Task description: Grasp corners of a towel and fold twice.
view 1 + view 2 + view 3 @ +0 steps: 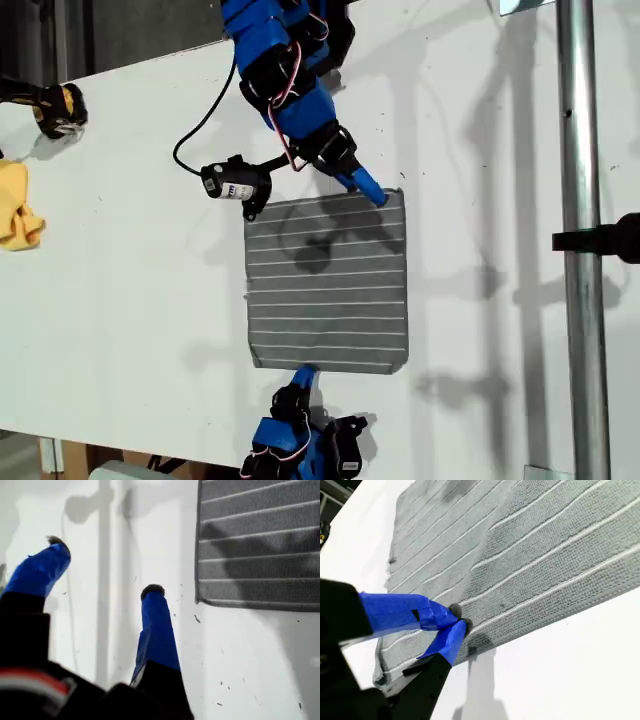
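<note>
On the table [130,280]: the towel [327,285] is lying flat and spread out, stripes running across.
My second gripper [457,622]: it is pinching the towel's edge between closed tips, close to a corner.
My first gripper [106,565]: it is sitting just off the towel's opposite edge, jaws spread wide and holding nothing.
Only in the exterior view: the two arms are facing each other across the towel; a yellow cloth [18,215] is lying well apart from the towel, and a metal pole [580,250] is standing on the towel's other side.
Only in the first wrist view: bare table is showing between the blue fingers [156,625] and the nearest towel corner.
</note>
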